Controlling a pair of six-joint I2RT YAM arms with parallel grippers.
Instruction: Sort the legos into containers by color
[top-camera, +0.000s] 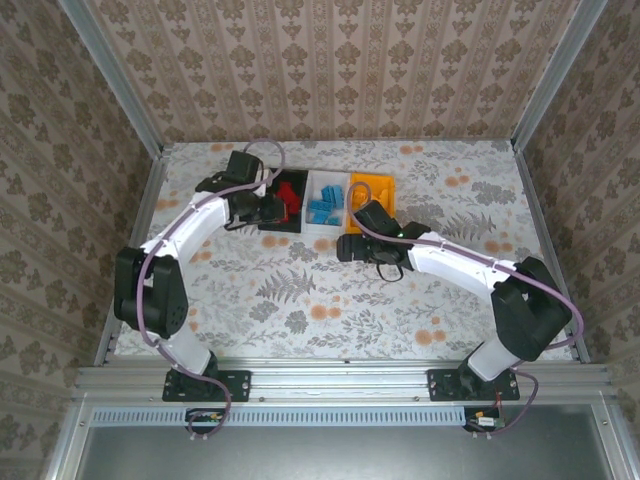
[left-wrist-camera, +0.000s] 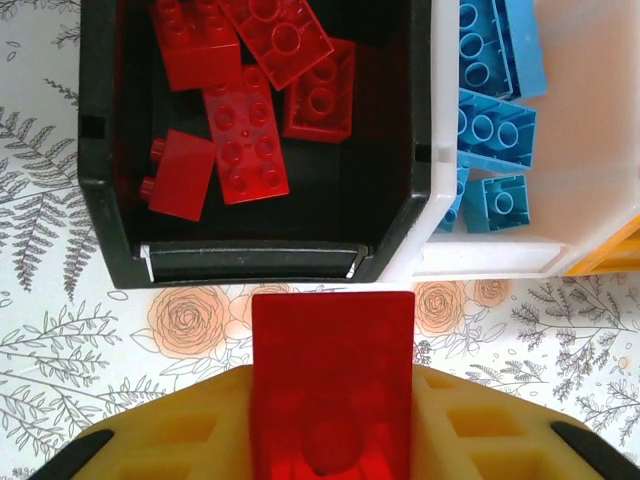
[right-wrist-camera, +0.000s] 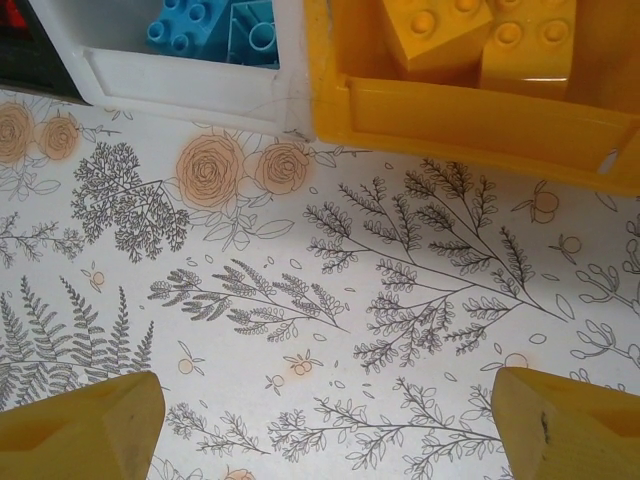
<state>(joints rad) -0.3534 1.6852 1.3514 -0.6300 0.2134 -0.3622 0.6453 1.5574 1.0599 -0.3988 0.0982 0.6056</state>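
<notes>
My left gripper (left-wrist-camera: 333, 400) is shut on a red lego (left-wrist-camera: 333, 360), held just short of the near rim of the black container (left-wrist-camera: 250, 262). Several red legos (left-wrist-camera: 245, 130) lie inside that container. To its right, the white container (left-wrist-camera: 490, 258) holds light blue legos (left-wrist-camera: 495, 130). In the right wrist view my right gripper (right-wrist-camera: 325, 430) stands open over bare tablecloth, nothing between its fingers (right-wrist-camera: 80, 430). Just beyond it stands the orange-yellow container (right-wrist-camera: 460, 125) with yellow legos (right-wrist-camera: 480, 35) inside. From above, the three containers sit side by side, black (top-camera: 283, 226), white (top-camera: 323, 228), orange-yellow (top-camera: 385, 185).
The floral tablecloth (top-camera: 300, 290) stretches between the containers and the arm bases. Wallpapered panels close in the table at the back and sides. A corner of the orange-yellow container (left-wrist-camera: 610, 255) shows at the right of the left wrist view.
</notes>
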